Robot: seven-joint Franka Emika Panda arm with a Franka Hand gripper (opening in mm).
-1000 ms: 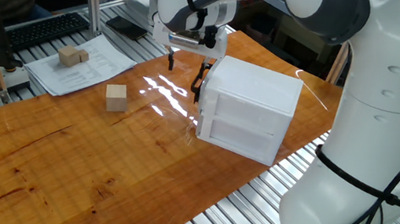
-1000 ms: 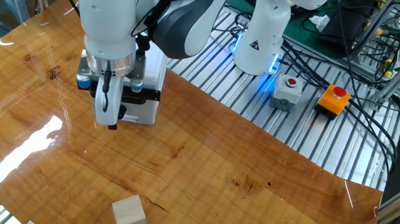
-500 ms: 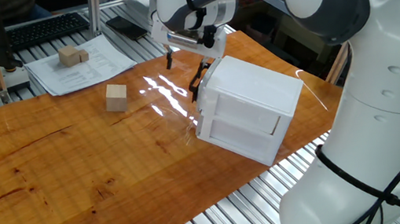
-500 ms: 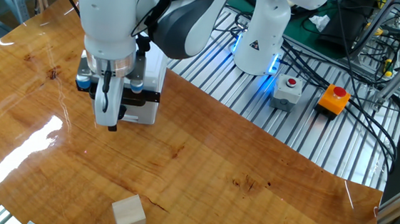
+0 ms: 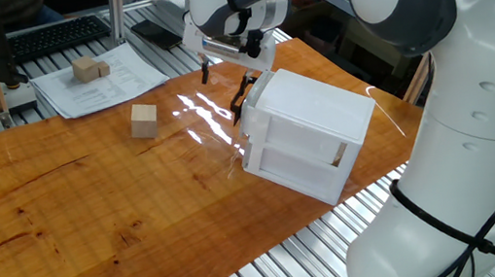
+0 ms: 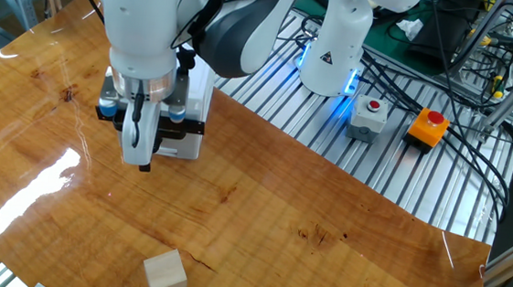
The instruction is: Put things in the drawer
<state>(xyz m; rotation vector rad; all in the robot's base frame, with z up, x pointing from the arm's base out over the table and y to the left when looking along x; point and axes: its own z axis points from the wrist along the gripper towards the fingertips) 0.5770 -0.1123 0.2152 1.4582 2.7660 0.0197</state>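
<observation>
**Drawer coming open, cubes still waiting**

Polished orange wood covers the table (image 5: 61,206), with aluminium rails behind and a keyboard at the back. From where I stand the white cabinet (image 5: 318,113) sits near the table's right end, and the gripper (image 5: 225,88) hovers at its upper corner, fingers spread wide apart and holding nothing. I can't make out whether a finger is hooked on the drawer's (image 5: 304,155) black handle; the cabinet hides it.

None of the cubes is in yet. One cube (image 5: 144,121) lies on bare wood, well apart from the cabinet, and two more (image 5: 90,70) rest together on a sheet of paper (image 5: 101,80) at the back. So the job looks to be at its opening stage, with every pick still ahead.

Compared with a second ago, the gripper has drifted slightly left and the drawer front has edged out a little.
</observation>
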